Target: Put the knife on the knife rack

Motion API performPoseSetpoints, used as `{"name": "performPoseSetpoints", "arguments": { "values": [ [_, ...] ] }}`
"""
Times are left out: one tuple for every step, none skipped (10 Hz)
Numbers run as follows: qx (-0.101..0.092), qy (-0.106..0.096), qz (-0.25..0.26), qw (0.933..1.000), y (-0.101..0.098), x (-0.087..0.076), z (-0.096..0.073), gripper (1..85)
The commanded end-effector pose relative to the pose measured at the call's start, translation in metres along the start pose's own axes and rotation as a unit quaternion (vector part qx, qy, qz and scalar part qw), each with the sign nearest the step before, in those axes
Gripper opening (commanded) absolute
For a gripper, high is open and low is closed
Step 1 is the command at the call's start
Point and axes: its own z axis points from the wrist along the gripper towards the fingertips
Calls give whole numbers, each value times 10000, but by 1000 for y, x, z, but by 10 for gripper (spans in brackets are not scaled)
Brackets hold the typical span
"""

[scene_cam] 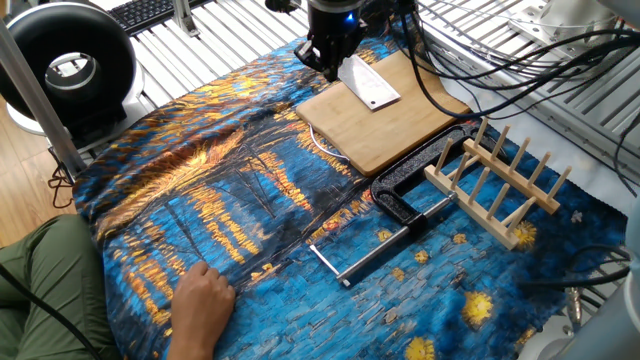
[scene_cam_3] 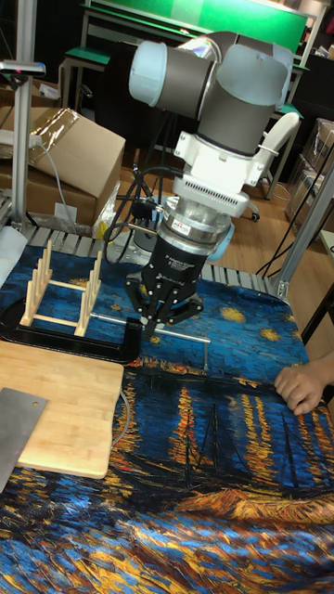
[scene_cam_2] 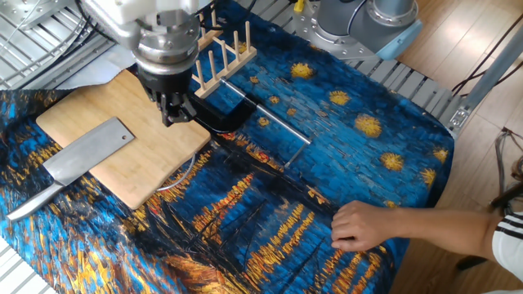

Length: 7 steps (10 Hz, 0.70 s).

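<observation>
The knife (scene_cam_2: 90, 151) lies flat on the bamboo cutting board (scene_cam_2: 155, 163), its handle sticking off the board's left end onto the cloth. Its blade also shows in the first fixed view as the knife (scene_cam: 369, 84) and at the left edge of the tall view as the knife (scene_cam_3: 17, 425). My gripper (scene_cam_2: 176, 114) hangs above the board's right part, to the right of the blade, fingers drawn together and holding nothing; it also appears as the gripper (scene_cam: 331, 65) and the gripper (scene_cam_3: 151, 322). The knife rack (scene_cam_2: 221, 51) stands empty behind the board, also seen as the knife rack (scene_cam: 496, 180) and the knife rack (scene_cam_3: 61, 292).
A black clamp (scene_cam: 402, 205) with a long silver rod (scene_cam_2: 263, 119) lies on the cloth between board and rack. A person's hand (scene_cam_2: 359, 224) rests on the cloth near the table edge. Cables (scene_cam: 470, 50) trail behind the board.
</observation>
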Motion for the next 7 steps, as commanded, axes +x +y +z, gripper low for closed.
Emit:
{"name": "performPoseSetpoints", "arguments": {
  "values": [
    [-78,43,-96,9999,7,-34,53,20],
    [-148,33,-104,9998,16,-41,75,23],
    [-153,-36,-127,9998,20,-48,90,13],
    [-192,-41,-184,9996,22,-49,100,10],
    [-183,-27,-208,9996,18,-46,101,10],
    [-127,123,-199,9996,15,-38,101,10],
    [-69,258,-96,9996,12,-31,101,10]
  ]
}}
